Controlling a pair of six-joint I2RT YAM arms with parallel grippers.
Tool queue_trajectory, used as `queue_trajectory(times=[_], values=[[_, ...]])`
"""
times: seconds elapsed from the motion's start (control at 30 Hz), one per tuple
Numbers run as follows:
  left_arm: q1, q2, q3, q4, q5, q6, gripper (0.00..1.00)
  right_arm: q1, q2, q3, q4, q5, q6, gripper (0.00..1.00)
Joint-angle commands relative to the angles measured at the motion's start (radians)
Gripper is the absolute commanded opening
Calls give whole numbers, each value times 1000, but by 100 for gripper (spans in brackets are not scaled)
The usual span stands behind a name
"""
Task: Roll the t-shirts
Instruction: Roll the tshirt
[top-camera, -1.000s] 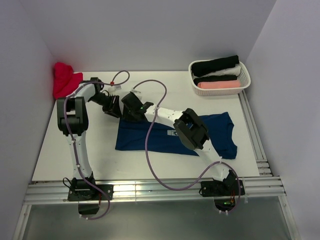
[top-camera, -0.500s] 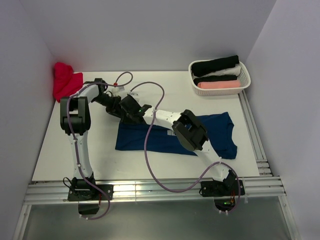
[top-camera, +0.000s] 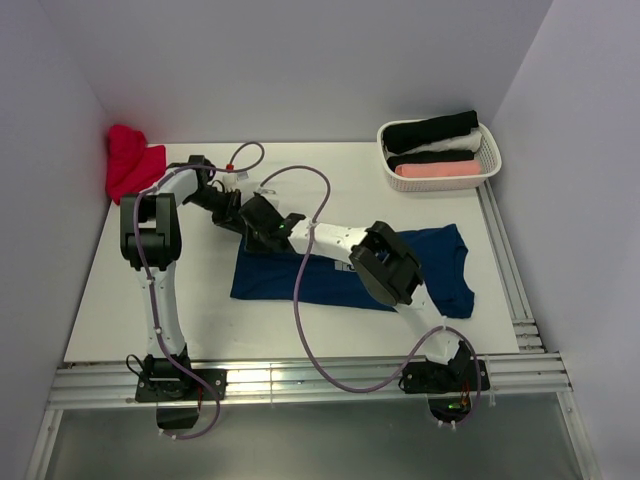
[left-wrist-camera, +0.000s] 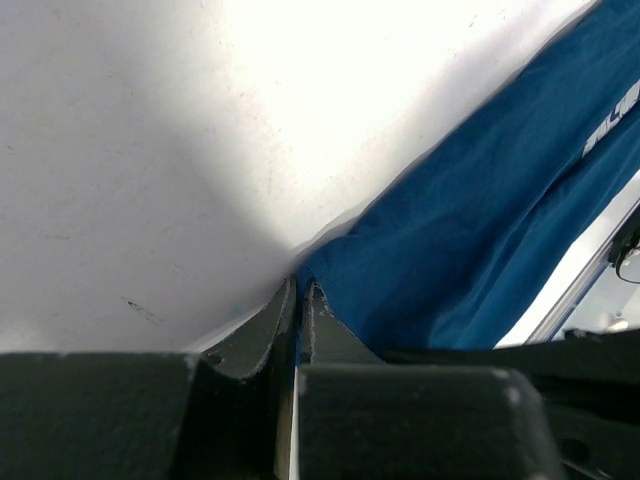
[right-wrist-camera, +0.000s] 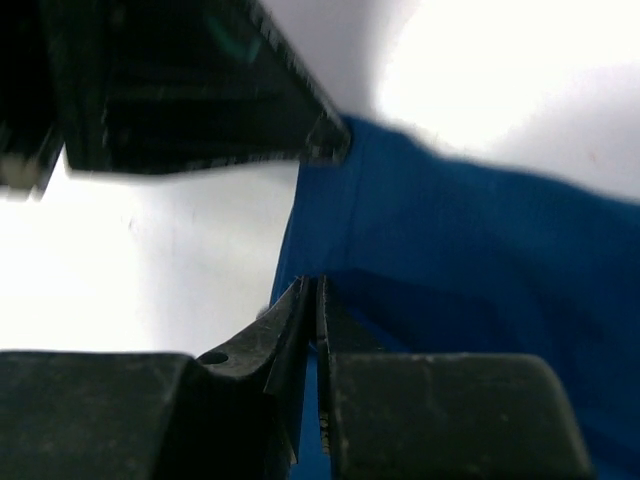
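Observation:
A navy blue t-shirt (top-camera: 270, 278) lies folded into a long strip across the middle of the table, its sleeves at the right end. Both grippers meet at its far-left corner. My left gripper (top-camera: 238, 222) is shut on the corner of the blue cloth (left-wrist-camera: 470, 230), with the jaws (left-wrist-camera: 300, 292) pinching the edge. My right gripper (top-camera: 262, 238) is shut on the neighbouring edge of the cloth (right-wrist-camera: 480, 260), which folds up at its tips (right-wrist-camera: 315, 290). The left gripper's body (right-wrist-camera: 200, 80) shows close by in the right wrist view.
A white basket (top-camera: 487, 166) at the back right holds rolled shirts: black (top-camera: 432, 130), white and salmon (top-camera: 436, 169). A red cloth (top-camera: 130, 158) is bunched in the back-left corner. Metal rails (top-camera: 300, 382) run along the near and right table edges.
Both grippers stayed low at the shirt's far-left corner and closed from open onto the cloth. The left wrist drew in closer to the right one.

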Motion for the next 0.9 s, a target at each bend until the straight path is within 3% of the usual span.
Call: queue_trajectory(times=[0.0,0.37,0.43,0.53,0.6,0.73,0.87], values=[[-5,-29,0,42,10,-18,2,21,-106,-41,21,22,-10,11],[-5,-48,-12,62,24,-25,1,53,-104,-82,50,-13,-18,9],[-5,-48,-15,62,22,-25,2,63,-106,-85,58,-10,-19,15],[-5,-45,-20,65,21,-22,8,66,-90,-90,70,-21,-10,30],[-5,-45,-23,71,19,-24,11,67,-66,-78,73,-30,-7,35],[-5,-48,-23,79,18,-30,20,64,-28,-43,76,-49,2,36],[-5,-63,-23,82,18,-30,35,64,-35,-62,93,-50,11,40]])
